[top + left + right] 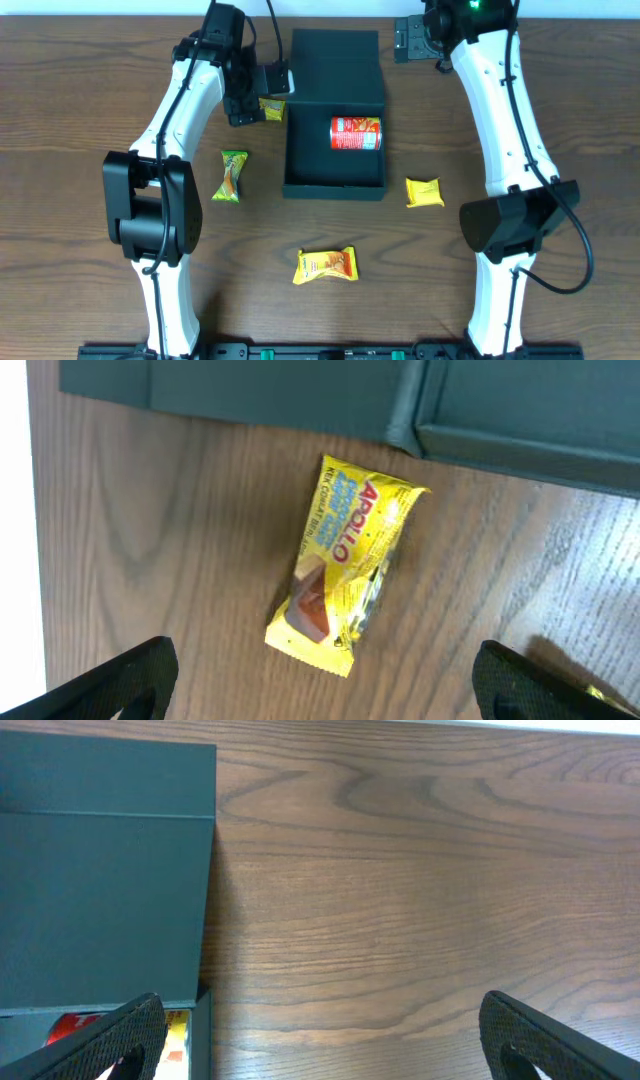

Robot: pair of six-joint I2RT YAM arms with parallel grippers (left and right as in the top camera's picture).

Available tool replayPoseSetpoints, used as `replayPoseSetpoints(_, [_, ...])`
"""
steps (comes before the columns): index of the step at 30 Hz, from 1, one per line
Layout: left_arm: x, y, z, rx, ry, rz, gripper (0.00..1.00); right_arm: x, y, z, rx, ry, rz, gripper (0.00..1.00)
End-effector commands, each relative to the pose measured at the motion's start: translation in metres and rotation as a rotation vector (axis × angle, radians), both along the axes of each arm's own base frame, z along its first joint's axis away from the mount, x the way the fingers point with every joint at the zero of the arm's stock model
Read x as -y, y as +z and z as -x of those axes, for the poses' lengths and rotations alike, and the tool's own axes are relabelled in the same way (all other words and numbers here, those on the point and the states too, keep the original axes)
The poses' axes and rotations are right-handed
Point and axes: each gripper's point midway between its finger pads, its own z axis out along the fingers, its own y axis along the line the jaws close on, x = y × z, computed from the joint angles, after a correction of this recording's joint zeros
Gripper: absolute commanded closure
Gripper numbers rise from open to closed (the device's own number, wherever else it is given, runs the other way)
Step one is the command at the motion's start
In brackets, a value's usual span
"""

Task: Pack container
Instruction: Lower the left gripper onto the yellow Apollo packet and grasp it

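Left hand [322, 695], wide open and empty, hung over a yellow packet [340, 565] just left of the container [320, 165]. Right hand [330, 1050], equally open and empty, hung right of its lid.

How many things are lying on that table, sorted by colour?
Yellow snack packets: 3
Green snack packet: 1
Red can: 1
Dark teal container: 1
Total: 6

Both arms stretch far forward. The left gripper [327, 678] points downward, jaws spread wide; the right gripper [325, 1035] is equally agape.
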Motion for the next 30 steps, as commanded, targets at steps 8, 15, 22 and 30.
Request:
replayPoseSetpoints(8, [-0.012, -0.056, -0.022, -0.028, 0.080, -0.012, 0.05, 0.002, 0.002, 0.002, -0.004, 0.009, 0.011, 0.01])
replayPoseSetpoints(15, [-0.010, -0.069, -0.028, -0.029, 0.116, 0.006, 0.10, 0.002, 0.002, 0.002, -0.004, 0.009, 0.011, 0.01])
replayPoseSetpoints(22, [-0.010, -0.071, -0.023, -0.052, 0.113, 0.009, 0.46, 0.002, 0.002, 0.002, -0.004, 0.009, 0.012, 0.01])
replayPoseSetpoints(30, [-0.004, -0.070, -0.023, -0.055, 0.102, 0.038, 0.77, 0.002, 0.001, 0.003, -0.009, 0.009, 0.012, 0.01])
